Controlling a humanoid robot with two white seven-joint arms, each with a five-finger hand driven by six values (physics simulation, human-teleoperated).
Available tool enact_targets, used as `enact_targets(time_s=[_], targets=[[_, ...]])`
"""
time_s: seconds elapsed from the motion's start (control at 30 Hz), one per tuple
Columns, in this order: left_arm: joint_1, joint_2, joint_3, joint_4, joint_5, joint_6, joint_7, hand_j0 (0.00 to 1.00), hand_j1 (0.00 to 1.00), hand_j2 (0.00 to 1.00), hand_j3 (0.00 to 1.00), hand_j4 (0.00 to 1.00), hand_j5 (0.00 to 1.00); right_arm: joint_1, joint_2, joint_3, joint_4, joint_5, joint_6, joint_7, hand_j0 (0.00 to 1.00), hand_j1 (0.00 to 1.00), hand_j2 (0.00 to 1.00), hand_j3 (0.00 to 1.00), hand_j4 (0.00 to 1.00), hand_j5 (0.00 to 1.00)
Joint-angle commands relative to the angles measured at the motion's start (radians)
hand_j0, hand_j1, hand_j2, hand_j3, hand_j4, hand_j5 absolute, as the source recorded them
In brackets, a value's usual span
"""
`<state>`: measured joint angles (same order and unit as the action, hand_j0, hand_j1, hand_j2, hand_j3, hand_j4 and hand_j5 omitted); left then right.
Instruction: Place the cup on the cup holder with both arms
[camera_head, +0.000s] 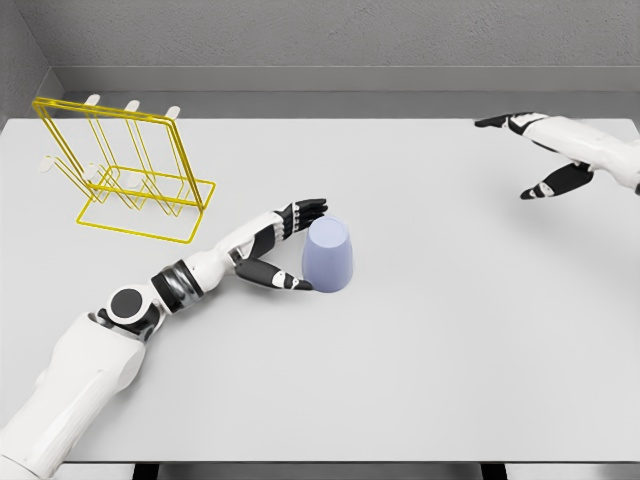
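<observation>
Single head view looks steeply down across the table (420, 380) from near.

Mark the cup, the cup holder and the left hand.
cup (330, 257), head view, middle of its lavender side wall.
cup holder (150, 205), head view, yellow wire base frame.
left hand (283, 250), head view, middle of the hand beside the cup.
</observation>
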<state>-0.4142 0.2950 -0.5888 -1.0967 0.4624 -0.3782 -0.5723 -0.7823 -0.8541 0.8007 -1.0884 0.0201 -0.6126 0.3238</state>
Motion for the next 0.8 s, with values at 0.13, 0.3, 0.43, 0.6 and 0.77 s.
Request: enact_targets(time_s=[0.13,0.3,0.43,0.6,0.77], targets=[[0.000,-0.027,-0.003,-0.002,-0.019,0.001,0.000,1.00,1.00,1.00,1.00,1.00,1.00,-0.002,-0.013,-0.003,0.015,-0.006,0.002,0.003,1.00,1.00,1.00,1.00,1.00,1.00],[0.000,-0.034,-0.002,-0.002,-0.024,0.001,0.002,1.00,1.00,1.00,1.00,1.00,1.00,-0.006,-0.006,-0.008,0.016,-0.006,0.002,0.004,1.00,1.00,1.00,1.00,1.00,1.00],[-0.003,-0.040,-0.002,0.000,-0.027,0.001,0.002,1.00,1.00,1.00,1.00,1.00,1.00,-0.009,-0.006,-0.008,0.016,-0.006,0.002,0.004,1.00,1.00,1.00,1.00,1.00,1.00],[-0.005,-0.040,-0.002,0.000,-0.028,0.002,0.002,1.00,1.00,1.00,1.00,1.00,1.00,-0.006,-0.003,-0.008,0.016,-0.008,0.002,0.004,1.00,1.00,1.00,1.00,1.00,1.00],[-0.005,-0.042,-0.002,0.004,-0.028,0.002,0.002,1.00,1.00,1.00,1.00,1.00,1.00,-0.006,-0.006,-0.008,0.022,-0.008,0.002,0.004,1.00,1.00,1.00,1.00,1.00,1.00]])
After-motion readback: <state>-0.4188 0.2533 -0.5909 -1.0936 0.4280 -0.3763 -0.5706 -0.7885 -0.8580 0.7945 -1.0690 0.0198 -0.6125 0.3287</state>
